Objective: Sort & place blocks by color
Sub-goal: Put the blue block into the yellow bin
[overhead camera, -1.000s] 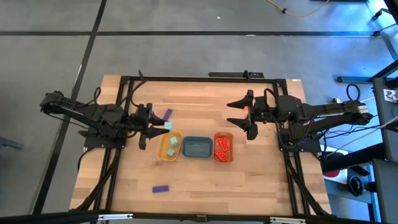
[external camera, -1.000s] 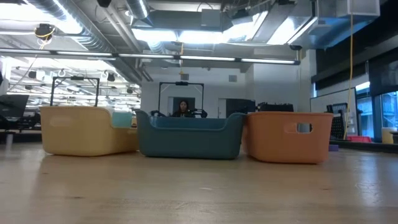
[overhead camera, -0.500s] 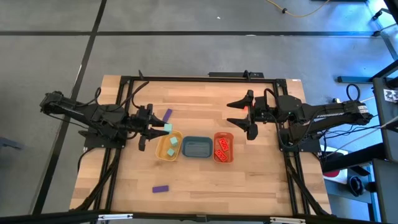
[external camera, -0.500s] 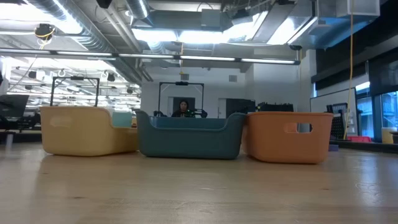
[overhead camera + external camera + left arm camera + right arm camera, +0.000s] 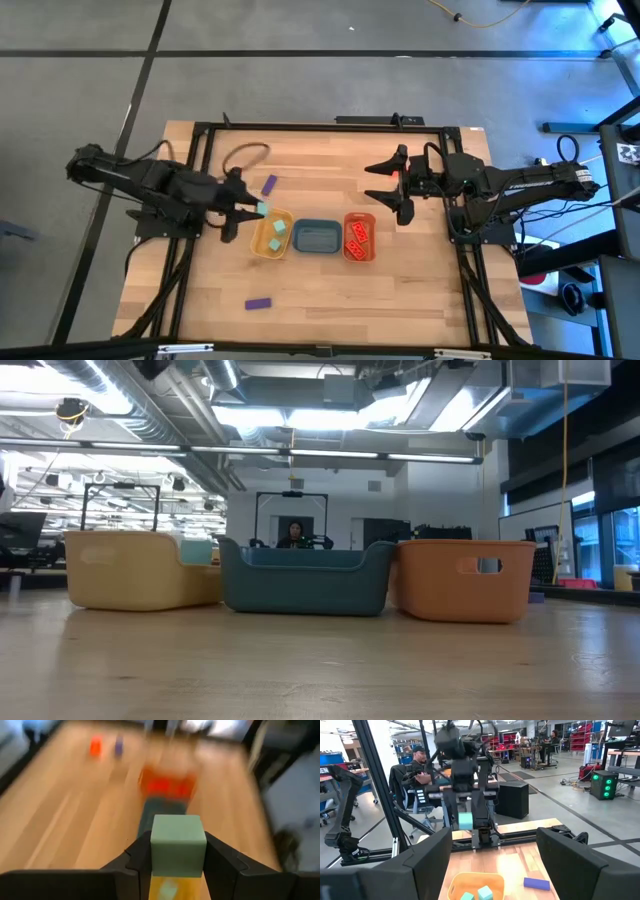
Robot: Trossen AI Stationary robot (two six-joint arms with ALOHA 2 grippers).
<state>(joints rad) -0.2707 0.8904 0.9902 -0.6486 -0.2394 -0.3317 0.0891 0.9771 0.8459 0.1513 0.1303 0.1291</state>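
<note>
Left gripper [image 5: 252, 210] clamped on a mint cube [image 5: 261, 208], held above the table just left of the yellow tray [image 5: 285, 235], close to its far-left corner. Seen in the left wrist view squeezed between both fingers [image 5: 222, 860], cube [image 5: 178, 845] upright and square in the grip. From the right wrist view, same cube [image 5: 465, 820] hanging off the table, over the far side of the yellow tray [image 5: 454, 886].

Two more mint cubes [image 5: 273, 235] lying inside the yellow tray, near each other; also visible in the right wrist view [image 5: 479, 893].

Blue tray [image 5: 317, 237] in the middle, touching or nearly touching the yellow one; nothing discernible inside. Orange tray [image 5: 360, 217] on the right, holding orange-red bricks [image 5: 358, 238]; exact count hard to tell.

One purple bar [image 5: 269, 184] on the table at the far side, just beyond the left gripper, tilted. Another purple bar [image 5: 258, 303] lying on the near side of the table, well apart from the trays. A third purple piece [image 5: 537, 597] just visible in the low view on the table beside the orange tray [image 5: 464, 578].

Right gripper [image 5: 385, 189] waiting above the table, far-right of the orange tray, fingers spread wide apart, holding nothing.
</note>
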